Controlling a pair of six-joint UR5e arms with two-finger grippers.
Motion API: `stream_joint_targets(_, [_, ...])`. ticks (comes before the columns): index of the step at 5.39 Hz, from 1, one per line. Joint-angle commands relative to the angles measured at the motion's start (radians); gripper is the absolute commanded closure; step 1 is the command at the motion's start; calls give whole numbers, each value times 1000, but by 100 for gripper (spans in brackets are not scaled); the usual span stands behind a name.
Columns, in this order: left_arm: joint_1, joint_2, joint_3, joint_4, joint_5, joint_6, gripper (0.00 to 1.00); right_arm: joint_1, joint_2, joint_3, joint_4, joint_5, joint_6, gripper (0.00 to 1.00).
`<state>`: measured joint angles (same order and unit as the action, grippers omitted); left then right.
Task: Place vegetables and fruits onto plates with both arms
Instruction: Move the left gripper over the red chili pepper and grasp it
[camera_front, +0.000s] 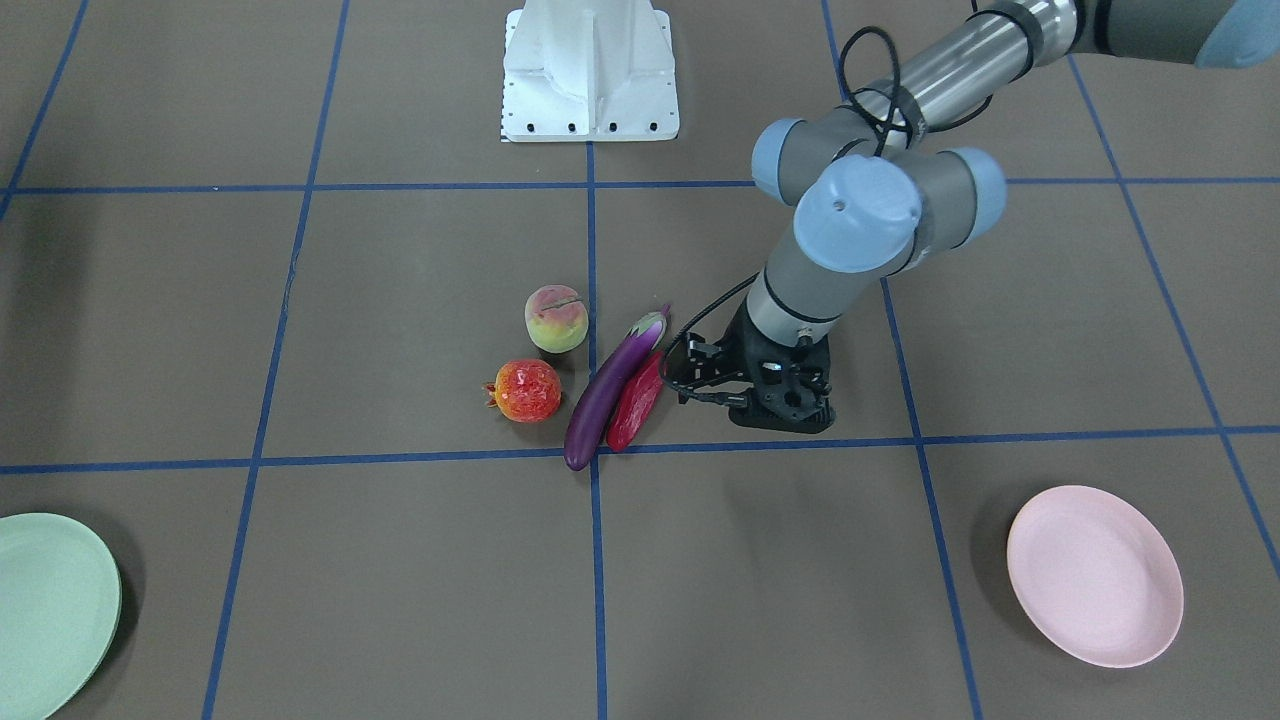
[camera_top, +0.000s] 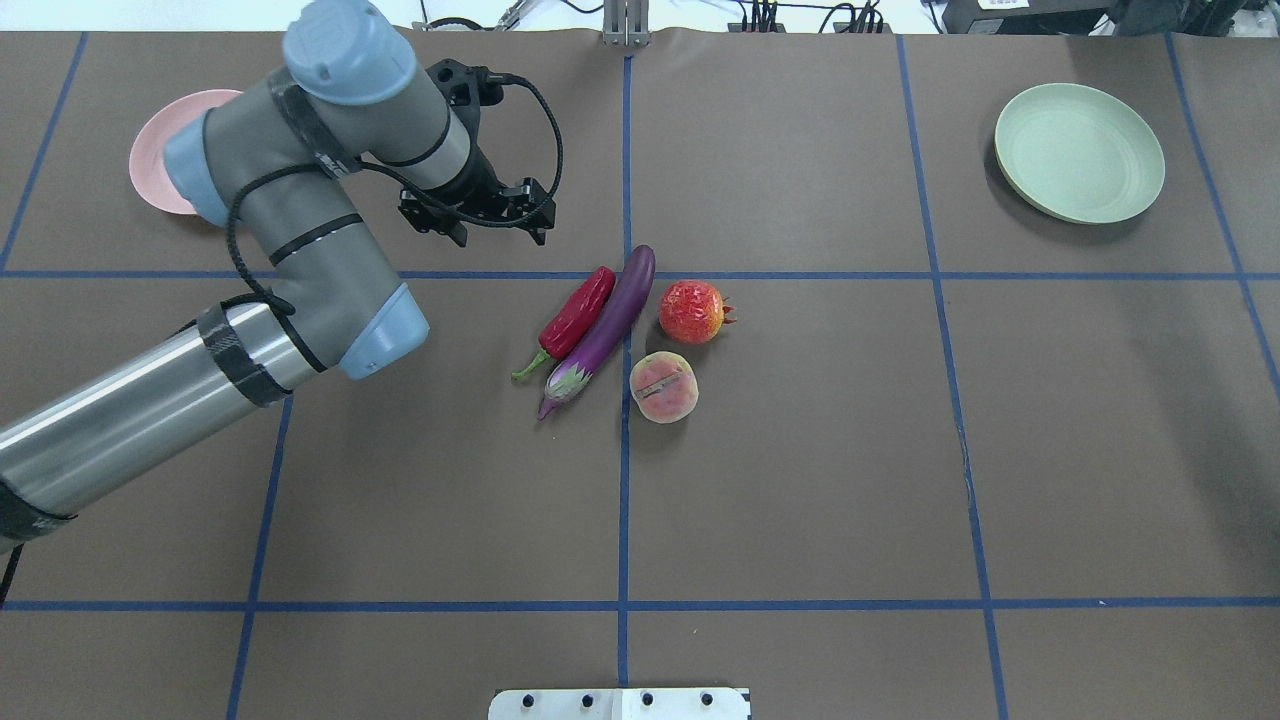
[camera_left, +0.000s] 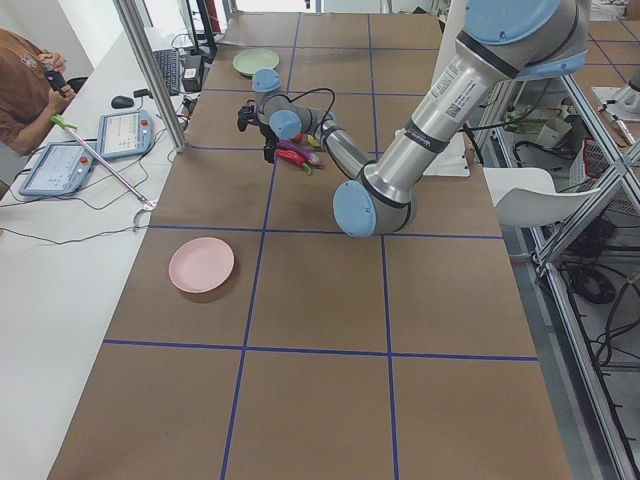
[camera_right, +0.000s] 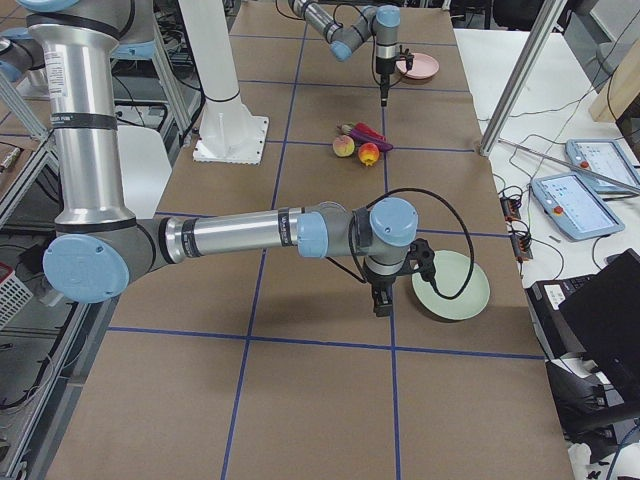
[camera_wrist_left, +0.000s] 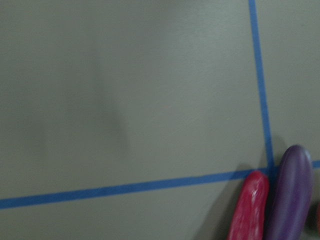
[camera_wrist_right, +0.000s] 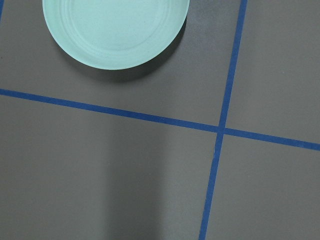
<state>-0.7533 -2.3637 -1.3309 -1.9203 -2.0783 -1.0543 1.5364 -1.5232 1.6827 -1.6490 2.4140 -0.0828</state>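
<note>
Purple glossy eggplant (camera_front: 612, 390) touches wrinkled red chili (camera_front: 637, 402); left hand (camera_front: 782, 405), right hand (camera_right: 381, 302) are spread.

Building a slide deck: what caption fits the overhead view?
Left pincer beside chili and eggplant; pomegranate and peach next to them; pink plate and green plate empty.

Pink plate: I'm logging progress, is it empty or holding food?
Empty. The front-facing view shows the pink plate bare, with nothing on it.
</note>
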Motion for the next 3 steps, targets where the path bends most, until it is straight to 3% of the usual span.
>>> stream_joint_targets(1, [44,-63,131,-69,38,-33,1,-4,1,0,0,13,2,0])
stream_joint_targets(3, [74,-69,133,-69,49,-33,7,-7,1,-1,0,19,2,0])
